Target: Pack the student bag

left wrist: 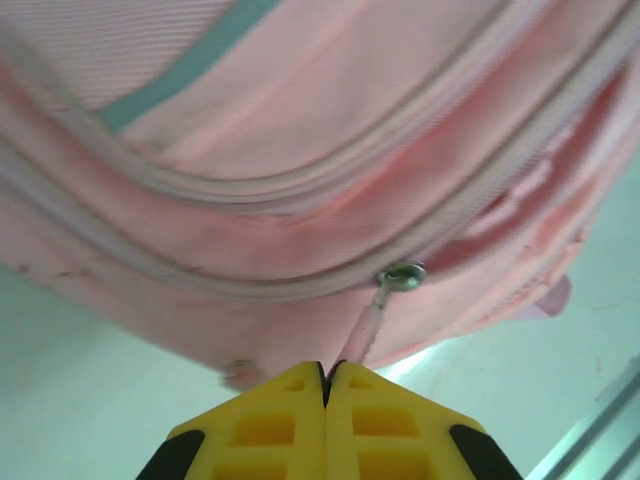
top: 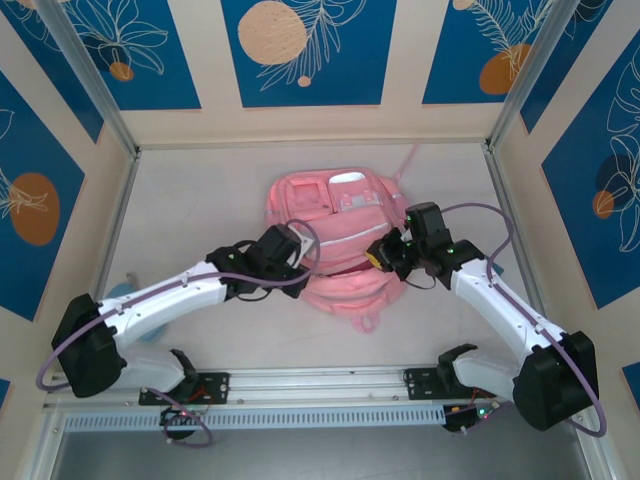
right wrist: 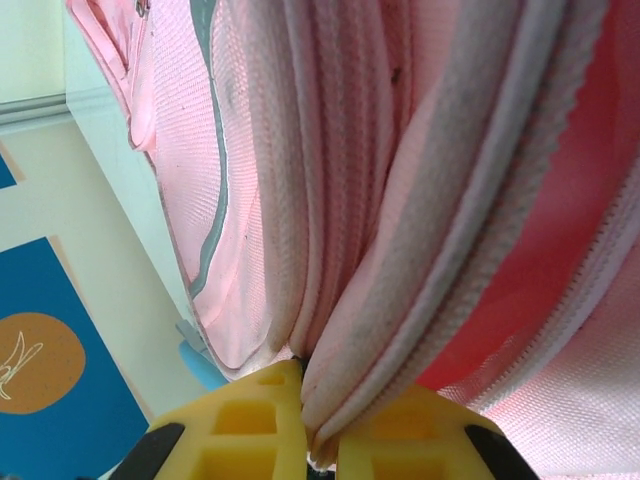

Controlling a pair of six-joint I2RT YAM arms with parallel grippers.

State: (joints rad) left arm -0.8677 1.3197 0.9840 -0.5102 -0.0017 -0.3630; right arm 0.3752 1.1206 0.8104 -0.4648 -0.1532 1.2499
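Pink student bag (top: 335, 240) lies mid-table, open tabletop (top: 200, 190) around its edges. The left gripper (left wrist: 328, 372) pinches its zip tab (left wrist: 366, 328); the right gripper (right wrist: 318, 415) clamps the bag's zip edge.

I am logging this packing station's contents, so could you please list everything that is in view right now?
student bag: one, pink, lying mid-table between the two arms
zip pull: one, pink tab on a silver slider, on a partly open zip of the student bag
pale blue object: one, light blue, at the table's left edge beside the left arm, too hidden to identify
table: one, pale grey, under everything
wall panels: several, blue with orange circles, around the enclosure
rail: one, silver, along the near edge
left end effector: one, yellow fingers, shut on the zip pull
right end effector: one, yellow fingers, shut on a fold of the student bag
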